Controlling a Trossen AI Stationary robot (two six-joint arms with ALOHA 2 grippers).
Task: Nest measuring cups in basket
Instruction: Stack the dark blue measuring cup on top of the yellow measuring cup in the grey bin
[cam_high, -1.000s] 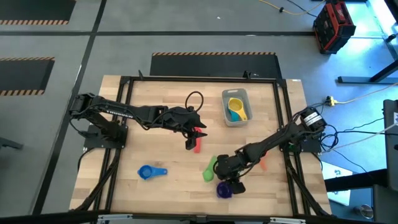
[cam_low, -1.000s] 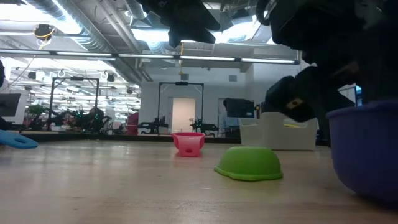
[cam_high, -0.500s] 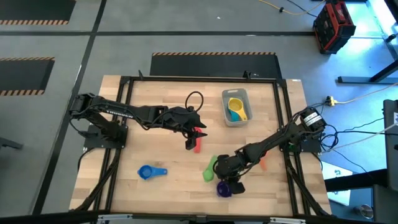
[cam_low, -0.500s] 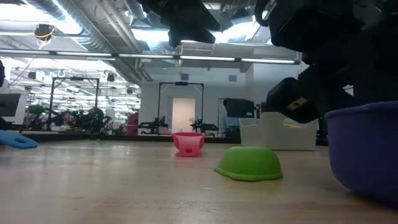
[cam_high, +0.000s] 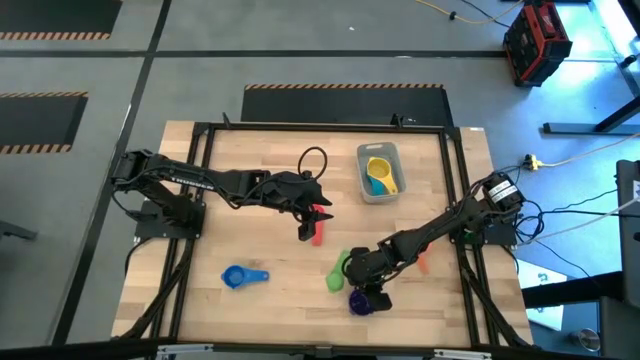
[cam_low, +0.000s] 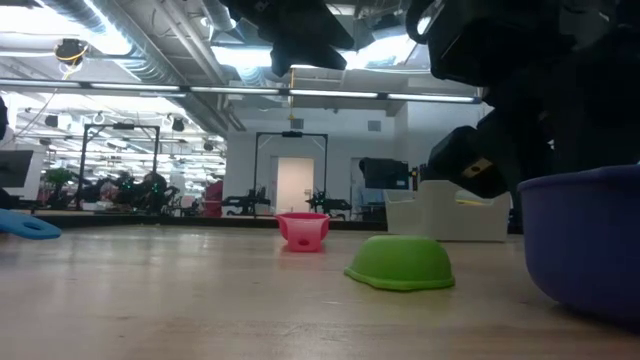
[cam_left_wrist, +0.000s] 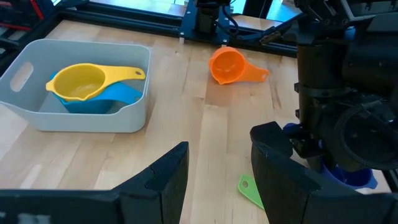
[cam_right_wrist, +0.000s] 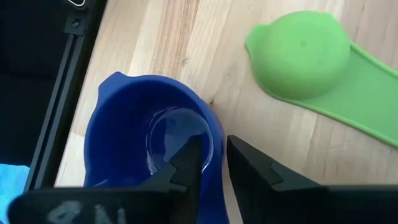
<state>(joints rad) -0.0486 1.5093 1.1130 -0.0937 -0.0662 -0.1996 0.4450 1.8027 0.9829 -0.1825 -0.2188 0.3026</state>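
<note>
The task is only at its beginning: two cups are nested, five are still outside.

Nearest to the front edge of the wooden table (cam_high: 260, 200), the right gripper (cam_high: 365, 290) stands over the deep purple-blue round plastic measuring cup (cam_high: 359, 304). In the right wrist view its two dark fingers (cam_right_wrist: 186, 163) stand on both sides of the cup wall, one inside the bowl and one outside, with only a narrow gap between them; I judge that they are pinching the rim, but I cannot be fully sure that the grip is firm. The cup sits on the table, not lifted.

Just beside it lies the light green plastic measuring cup (cam_high: 336, 274), turned upside down (its flat handle points away from the purple one). More to the left lies the blue plastic measuring cup (cam_high: 238, 277), well apart from the others.

Farther, near the table's middle, the red plastic measuring cup (cam_high: 318, 230) lies under the left gripper (cam_high: 310, 224), whose fingers are spread and hold nothing. Near the right arm lies the orange plastic measuring cup (cam_left_wrist: 229, 65).

Farthest is the small grey translucent rectangular plastic basket (cam_high: 362, 186). Inside it the yellow plastic measuring cup (cam_high: 379, 168) sits in the teal plastic measuring cup (cam_left_wrist: 118, 98).
</note>
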